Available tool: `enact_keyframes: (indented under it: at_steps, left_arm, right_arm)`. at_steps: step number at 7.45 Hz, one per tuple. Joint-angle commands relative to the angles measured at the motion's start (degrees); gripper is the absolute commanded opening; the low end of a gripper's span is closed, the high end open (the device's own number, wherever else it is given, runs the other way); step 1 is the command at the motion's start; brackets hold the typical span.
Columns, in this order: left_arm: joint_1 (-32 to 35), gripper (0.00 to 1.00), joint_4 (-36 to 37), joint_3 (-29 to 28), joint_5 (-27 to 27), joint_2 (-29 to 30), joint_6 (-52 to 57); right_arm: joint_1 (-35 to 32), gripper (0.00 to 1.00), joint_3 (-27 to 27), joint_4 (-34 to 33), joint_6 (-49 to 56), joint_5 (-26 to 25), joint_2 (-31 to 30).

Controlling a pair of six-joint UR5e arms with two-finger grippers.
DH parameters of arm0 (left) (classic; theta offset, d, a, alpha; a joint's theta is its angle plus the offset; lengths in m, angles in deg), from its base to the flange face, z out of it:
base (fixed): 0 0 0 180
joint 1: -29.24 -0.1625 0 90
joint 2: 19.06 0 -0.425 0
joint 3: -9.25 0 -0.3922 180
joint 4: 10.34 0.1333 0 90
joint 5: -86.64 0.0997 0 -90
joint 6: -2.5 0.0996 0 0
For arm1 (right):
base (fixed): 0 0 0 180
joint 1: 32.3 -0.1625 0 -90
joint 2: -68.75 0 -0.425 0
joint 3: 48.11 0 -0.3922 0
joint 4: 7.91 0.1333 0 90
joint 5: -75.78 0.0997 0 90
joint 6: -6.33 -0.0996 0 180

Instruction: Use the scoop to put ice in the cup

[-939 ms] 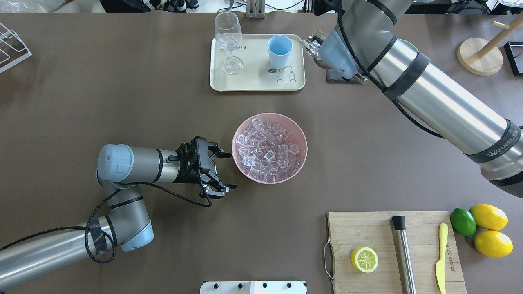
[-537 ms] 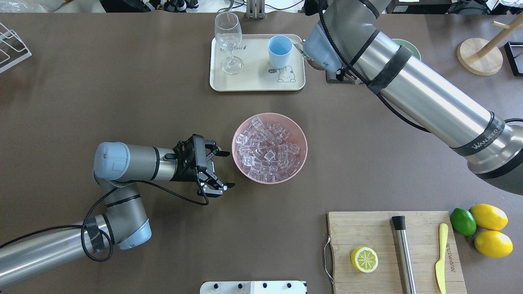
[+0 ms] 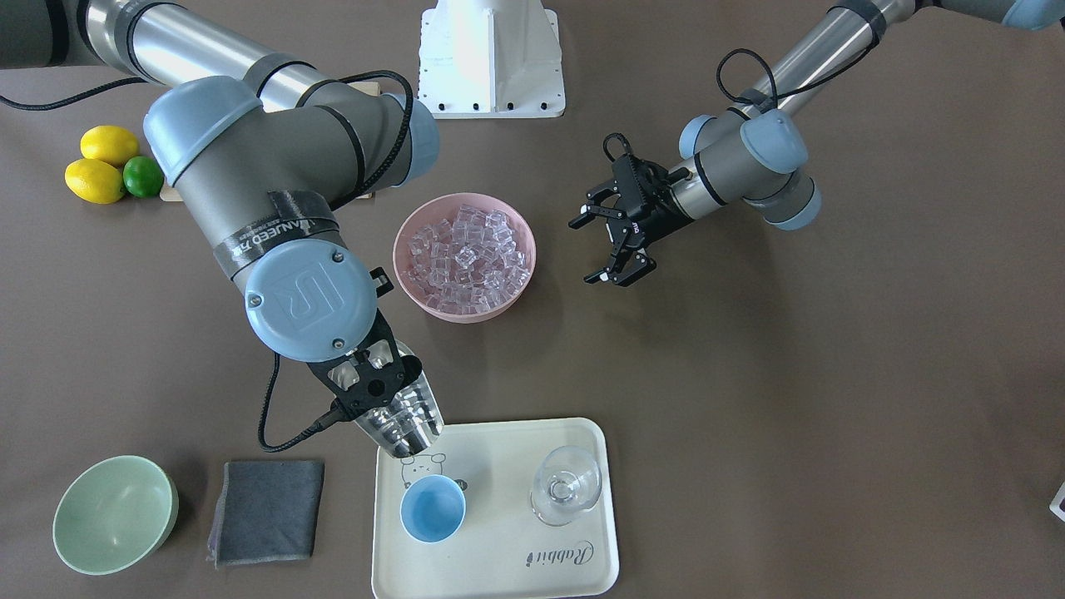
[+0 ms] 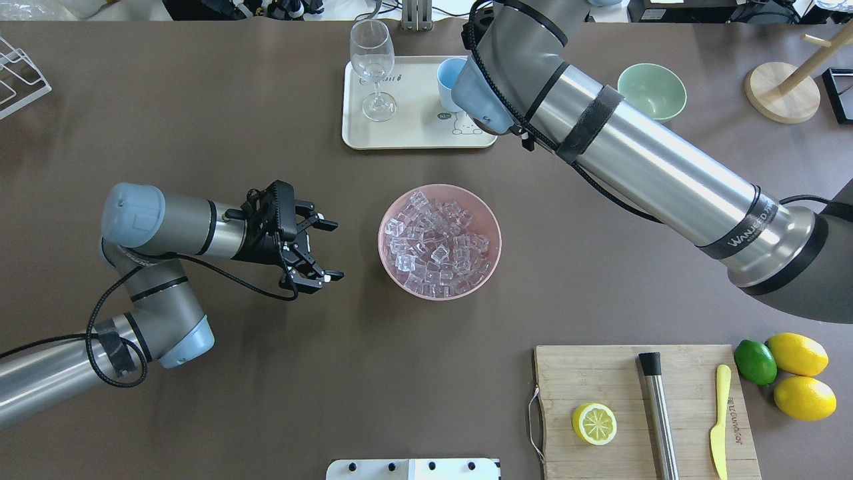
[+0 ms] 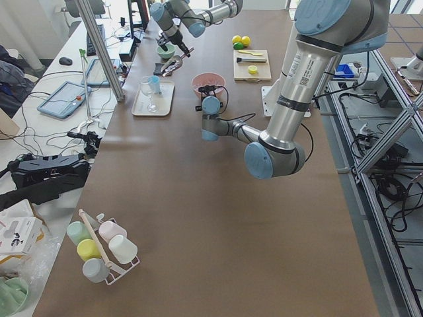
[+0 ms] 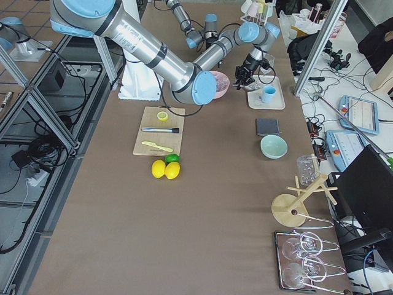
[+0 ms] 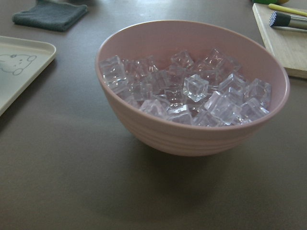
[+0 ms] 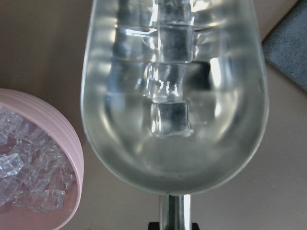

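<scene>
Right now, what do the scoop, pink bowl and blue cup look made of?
Scoop: polished metal, likely steel. It is mirror-bright and reflects the ice lying in it.
Bowl: matte pink, probably plastic or melamine. It has a dull sheen and faint ridges on the outer wall.
Cup: light blue with a soft, even finish. Probably plastic, though ceramic can't be ruled out.

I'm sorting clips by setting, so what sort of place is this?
Probably a robotics lab staged as a drinks counter: the left arm and right arm share one table, a tablet and cables sit on the side bench, and the props are a bowl of ice, tray and cutting board.
</scene>
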Motion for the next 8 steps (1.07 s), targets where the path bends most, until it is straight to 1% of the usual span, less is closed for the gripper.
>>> enact_keyframes:
  at_steps: [1,4,5,7,8]
  left_arm:
    - [5.0,0.97,7.2,2.2,-4.6,-2.2,-0.1]
    - [8.6,0.97,10.9,2.0,-4.6,-2.2,0.4]
    - [8.6,0.97,10.9,1.7,-4.6,-1.9,0.6]
    - [8.6,0.97,11.3,1.4,-4.0,-1.8,0.6]
    - [8.8,0.97,13.1,1.4,-3.9,-1.8,0.5]
  right_arm:
    - [0.2,0.0,-1.9,-2.5,3.6,-1.8,1.7]
    - [-0.5,0.0,-2.8,-2.0,3.0,-2.1,2.1]
    - [-1.6,0.0,-3.5,-1.9,2.9,-1.9,2.4]
    - [-2.0,0.0,-5.7,-2.0,3.0,-1.5,3.6]
    - [-2.0,0.0,-8.3,-2.0,3.0,-1.7,5.2]
